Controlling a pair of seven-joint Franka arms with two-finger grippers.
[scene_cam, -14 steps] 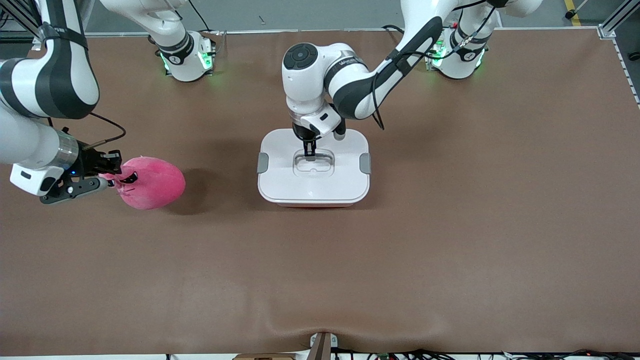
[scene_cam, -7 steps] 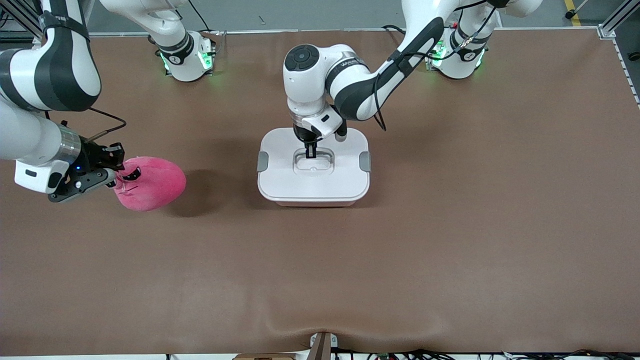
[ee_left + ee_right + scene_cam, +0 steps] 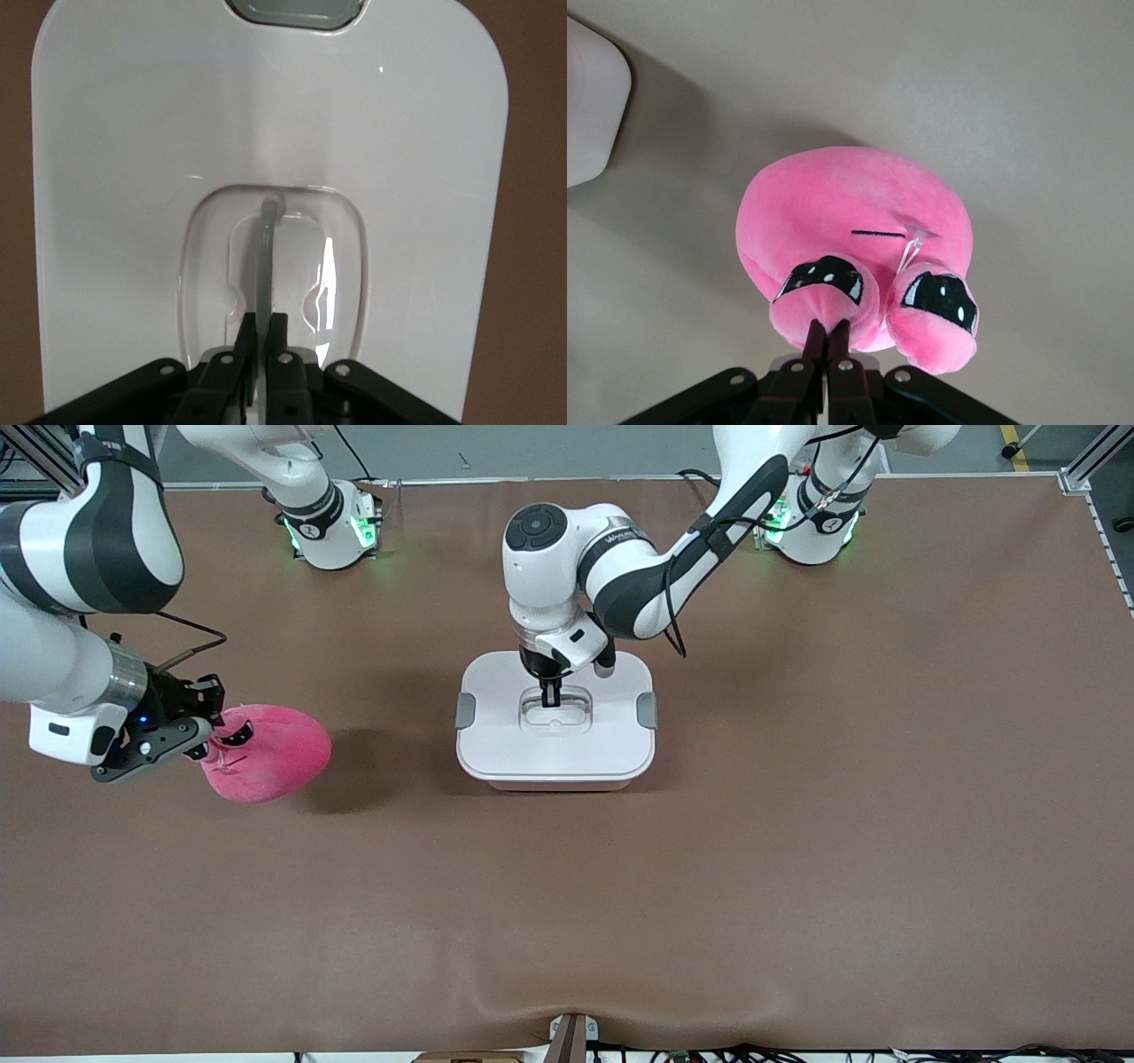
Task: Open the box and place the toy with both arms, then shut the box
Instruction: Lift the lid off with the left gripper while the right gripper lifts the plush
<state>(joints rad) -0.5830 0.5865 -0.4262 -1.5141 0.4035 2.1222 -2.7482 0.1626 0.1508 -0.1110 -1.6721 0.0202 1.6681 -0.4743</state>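
A robotics lab: two white arms [image 3: 620, 576] bolted on green-lit bases [image 3: 332, 527] along a brown-covered table [image 3: 797, 824], cables [image 3: 797, 1052] trailing its edge.

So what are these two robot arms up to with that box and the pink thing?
They are packing a toy into a box. The left gripper has reached down into the recess in the box's white lid and is shut on the clear handle, with the lid not yet off. The right gripper, toward the right arm's end of the table, is shut on the pink plush toy, pinching it by one of its eye bumps.
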